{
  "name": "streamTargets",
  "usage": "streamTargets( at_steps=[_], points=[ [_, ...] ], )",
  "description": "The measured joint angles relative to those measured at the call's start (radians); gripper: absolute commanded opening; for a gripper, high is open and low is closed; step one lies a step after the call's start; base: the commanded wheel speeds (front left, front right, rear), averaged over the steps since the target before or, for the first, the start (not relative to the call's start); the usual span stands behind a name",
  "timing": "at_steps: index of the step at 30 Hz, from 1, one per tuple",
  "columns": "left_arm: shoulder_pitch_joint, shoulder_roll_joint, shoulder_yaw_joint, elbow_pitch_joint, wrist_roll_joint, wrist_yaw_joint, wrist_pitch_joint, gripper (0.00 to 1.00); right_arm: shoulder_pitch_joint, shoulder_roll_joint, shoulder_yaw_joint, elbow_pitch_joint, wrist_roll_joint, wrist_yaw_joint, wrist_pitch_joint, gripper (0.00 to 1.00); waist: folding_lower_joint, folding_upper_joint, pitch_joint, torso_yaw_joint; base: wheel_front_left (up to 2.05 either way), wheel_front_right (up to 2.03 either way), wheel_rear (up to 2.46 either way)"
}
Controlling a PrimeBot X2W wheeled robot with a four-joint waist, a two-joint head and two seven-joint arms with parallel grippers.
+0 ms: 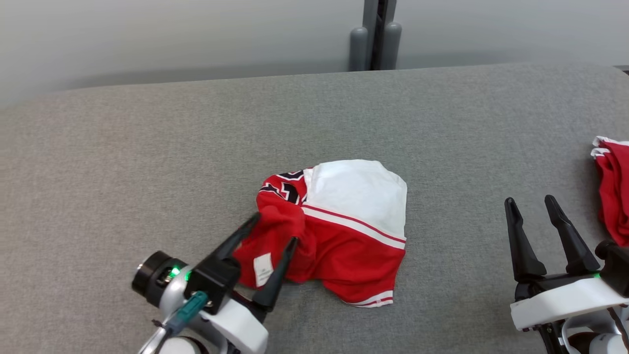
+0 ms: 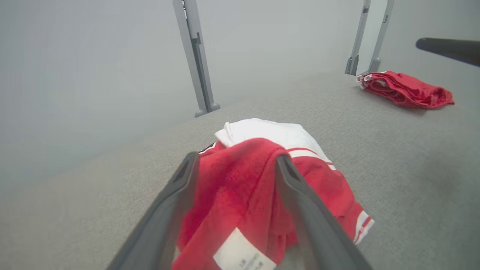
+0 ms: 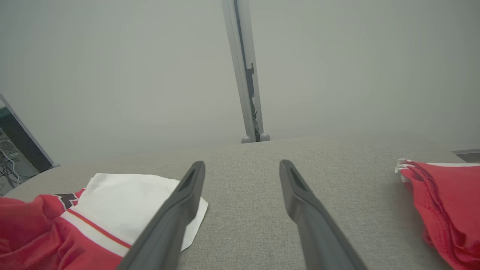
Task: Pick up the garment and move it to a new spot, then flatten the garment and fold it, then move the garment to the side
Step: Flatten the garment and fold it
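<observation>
The garment (image 1: 344, 226) is a red and white jersey with black lettering, lying crumpled near the middle of the grey table (image 1: 147, 147). My left gripper (image 1: 275, 230) is open at its lower-left edge, one finger on each side of a raised red fold that bears a white label. In the left wrist view that fold (image 2: 240, 187) bulges between the two spread fingers of the left gripper (image 2: 236, 159). My right gripper (image 1: 529, 199) is open at the lower right, apart from the jersey, with nothing between its fingers (image 3: 187, 191). The jersey's white part (image 3: 127, 202) lies to the left in the right wrist view.
A second red garment (image 1: 613, 187) lies folded at the table's right edge, close to my right gripper; it shows as a red pile (image 2: 405, 89) in the left wrist view and as red cloth (image 3: 446, 210) in the right. A grey post (image 1: 376, 34) stands behind the table's far edge.
</observation>
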Motion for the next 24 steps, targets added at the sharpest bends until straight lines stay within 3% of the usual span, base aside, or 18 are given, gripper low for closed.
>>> streamTargets(
  at_steps=[8,17,24],
  points=[
    [0.054,0.037,0.114,-0.105,-0.042,0.091,-0.028,1.0,0.002,0.0,0.002,-0.014,-0.016,0.0,0.009,1.0,0.0,0.0,-0.018,0.035,0.0,0.0,0.0],
    [0.145,0.047,0.291,-0.113,-0.133,0.177,-0.147,1.0,0.017,0.0,0.008,-0.025,-0.031,0.0,0.02,1.0,0.0,0.0001,-0.04,0.037,0.0,0.0,0.0],
    [0.214,0.054,0.358,-0.084,-0.165,0.19,-0.207,1.0,0.033,0.0,0.005,-0.037,-0.037,0.0,0.029,1.0,0.0,0.0,-0.055,0.032,0.0,0.0,0.0]
  ],
)
